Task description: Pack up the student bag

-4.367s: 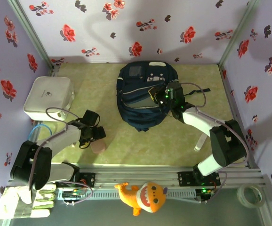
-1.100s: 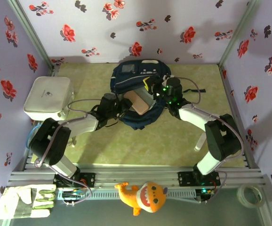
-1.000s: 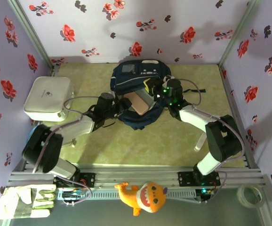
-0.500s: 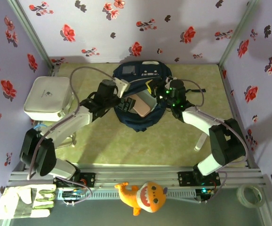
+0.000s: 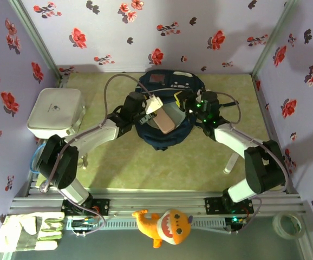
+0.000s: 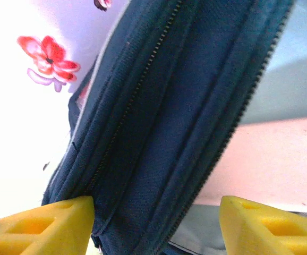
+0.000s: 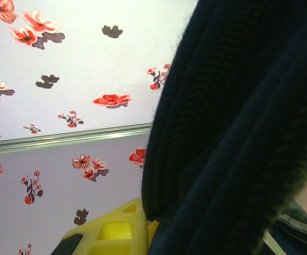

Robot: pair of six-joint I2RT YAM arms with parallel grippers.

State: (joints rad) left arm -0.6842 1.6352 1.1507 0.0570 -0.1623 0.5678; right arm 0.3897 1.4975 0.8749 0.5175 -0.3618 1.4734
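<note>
Left pincer is seen released: its yellow fingers are spread wide, and the zipped rim of the student bag is straddled between them without being pinched. Right pincer is clenched on the dark fabric of the bag's opposite rim, and the mouth is seen gaping between the two. A flat pink item is lodged slantwise in that mouth, partly sticking out. The bag is set at the middle of the far edge of the bench. A white box is placed at the left edge, well apart from the bag.
</note>
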